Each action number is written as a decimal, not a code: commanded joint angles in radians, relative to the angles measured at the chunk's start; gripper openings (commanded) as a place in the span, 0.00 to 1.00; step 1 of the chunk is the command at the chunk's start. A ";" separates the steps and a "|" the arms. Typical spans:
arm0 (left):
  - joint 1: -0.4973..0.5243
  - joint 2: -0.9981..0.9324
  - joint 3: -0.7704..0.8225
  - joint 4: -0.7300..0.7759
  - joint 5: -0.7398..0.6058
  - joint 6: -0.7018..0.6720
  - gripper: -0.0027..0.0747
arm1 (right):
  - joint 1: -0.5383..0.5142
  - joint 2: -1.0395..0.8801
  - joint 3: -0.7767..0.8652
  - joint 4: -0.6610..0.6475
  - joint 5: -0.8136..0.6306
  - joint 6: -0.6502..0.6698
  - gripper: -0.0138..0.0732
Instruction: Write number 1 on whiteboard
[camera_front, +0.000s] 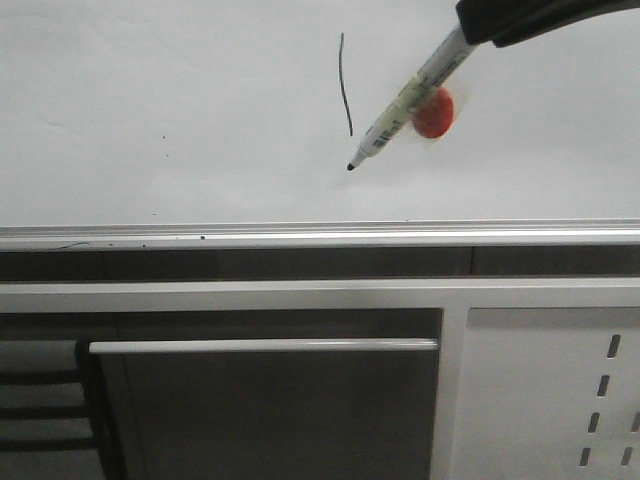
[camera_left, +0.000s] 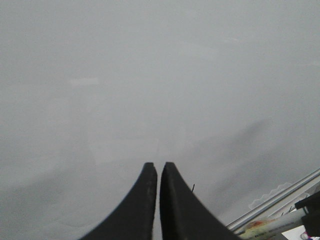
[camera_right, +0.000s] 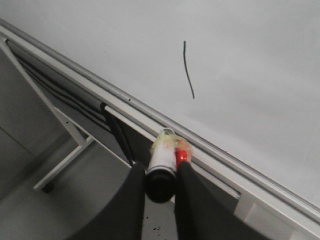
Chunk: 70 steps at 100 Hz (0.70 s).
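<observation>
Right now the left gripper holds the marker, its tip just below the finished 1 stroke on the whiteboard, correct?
Not the left: the right gripper holds the marker, per the right wrist view. The left gripper is shut and empty. Tip below the number 1 on the whiteboard is correct.

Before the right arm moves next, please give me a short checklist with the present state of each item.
1. Stroke drawn on board: ok, one thin near-vertical line.
2. Marker held in right pincer: ok, fingers closed on its barrel.
3. Marker tip off the board: cannot tell; it lies just below the stroke's lower end.
4. Left pincer away from the stroke: ok, shut, holding nothing.
5. Rail free under the marker: ok.
</observation>
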<state>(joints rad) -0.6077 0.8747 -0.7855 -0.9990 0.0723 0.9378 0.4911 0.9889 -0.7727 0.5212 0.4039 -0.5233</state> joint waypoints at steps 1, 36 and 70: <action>0.003 -0.011 -0.027 -0.014 -0.012 -0.005 0.01 | -0.007 -0.050 -0.074 0.005 0.029 -0.005 0.11; -0.016 0.079 -0.038 -0.014 0.253 -0.002 0.45 | -0.007 0.038 -0.322 0.001 0.295 -0.005 0.11; -0.207 0.140 -0.038 -0.003 0.241 0.232 0.55 | -0.007 0.170 -0.497 0.067 0.477 -0.005 0.11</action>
<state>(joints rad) -0.7718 1.0046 -0.7890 -0.9873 0.3488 1.1235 0.4911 1.1589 -1.2068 0.5306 0.8909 -0.5233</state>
